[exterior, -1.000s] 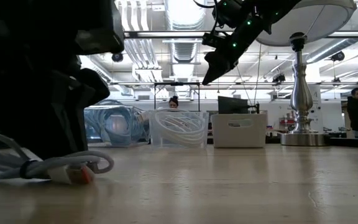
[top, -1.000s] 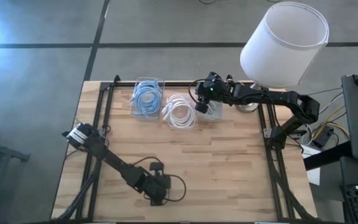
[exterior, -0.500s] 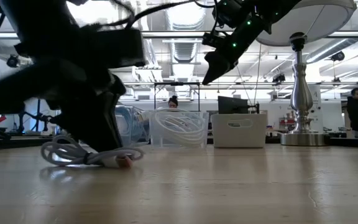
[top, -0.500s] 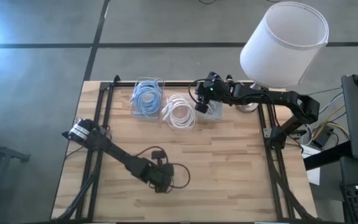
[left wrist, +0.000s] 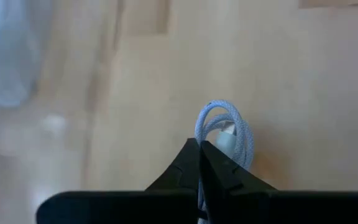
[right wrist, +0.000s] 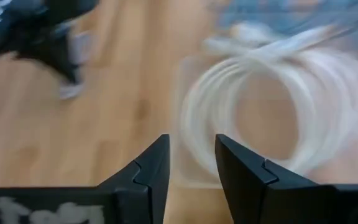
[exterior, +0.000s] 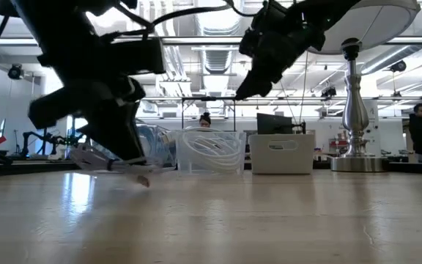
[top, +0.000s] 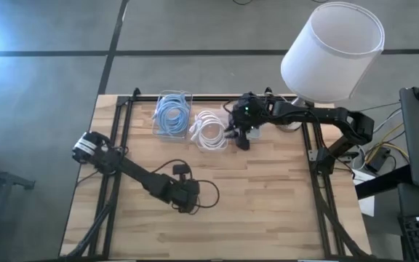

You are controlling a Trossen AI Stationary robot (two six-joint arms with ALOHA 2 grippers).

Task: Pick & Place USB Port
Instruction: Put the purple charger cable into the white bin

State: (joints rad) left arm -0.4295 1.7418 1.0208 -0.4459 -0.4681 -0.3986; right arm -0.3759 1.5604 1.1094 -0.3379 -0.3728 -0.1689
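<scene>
A coiled pale cable (left wrist: 226,128) sits in my shut left gripper (top: 185,196) over the table's middle, toward the near-left; its loop (top: 208,195) shows beside the fingers. In the low view the bundle (exterior: 112,164) hangs under that gripper. My right gripper (top: 241,136) is open and touches nothing. It hovers at the far side, just near of the bins, right of the clear bin of white cable (right wrist: 272,106). Three bins stand along the far edge: blue cables (top: 173,114), white cables (top: 209,131) and a white box (exterior: 281,153). My left gripper pinches the cable coil between its two shut fingers (left wrist: 191,163), and a loop of the coil (left wrist: 211,112) sticks out past the fingertips. The fingers slant down from above. The bundle is off the table, with one plug end (exterior: 143,180) hanging lowest.
A lamp with a white shade (top: 333,49) stands at the far-right corner on its metal base (exterior: 354,163), behind the right arm. Bare wood (top: 268,204) lies across the table's middle and near-right. A person (exterior: 421,128) sits in the room behind.
My left gripper moved from the near edge toward the table's middle and rose, carrying the cable coil from lying on the wood to hanging clear of it. My right gripper shifted a little toward the near edge and tipped downward beside the white-cable bin.
</scene>
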